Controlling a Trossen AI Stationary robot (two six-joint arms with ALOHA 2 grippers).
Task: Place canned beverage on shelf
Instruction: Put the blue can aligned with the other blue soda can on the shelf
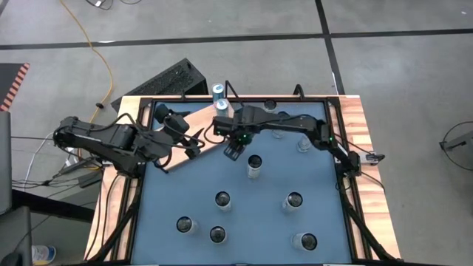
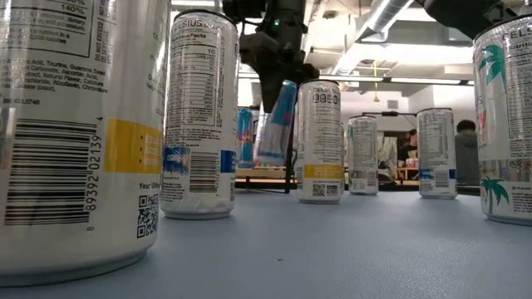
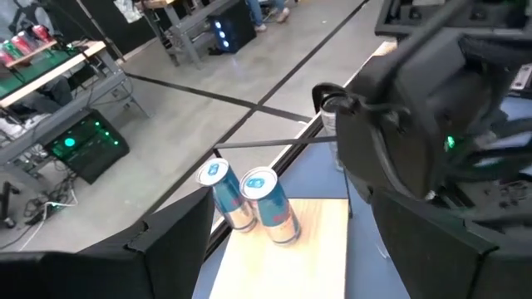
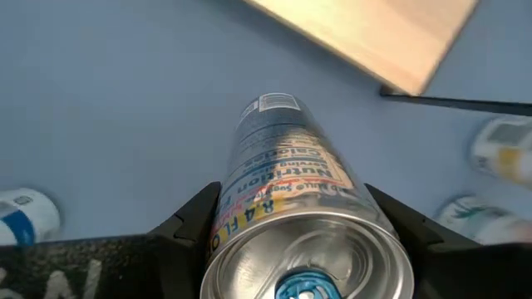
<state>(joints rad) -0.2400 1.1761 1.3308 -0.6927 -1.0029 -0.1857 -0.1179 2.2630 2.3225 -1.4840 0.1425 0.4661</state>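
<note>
- I see right gripper (image 4: 291,241) jaws clamped on a can (image 4: 287,178), lifted off the table (image 1: 310,222) — near the shelf (image 3: 287,266).
- Left gripper (image 1: 194,145) over the shelf, far-left corner — jaws apart.

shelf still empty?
No, two blue-topped slim metal cans already stand side by side at the far end of the flat pale-wood shelf board, as the left wrist view shows.

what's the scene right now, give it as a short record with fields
right gripper: shut on a can, lifted off the blue tabletop, tilted
left gripper: over the shelf's near end, holding nothing
shelf: pale wood board, two blue cans standing at its far end
loose cans: several upright on the tabletop
stage: can carried, not yet on shelf
</note>
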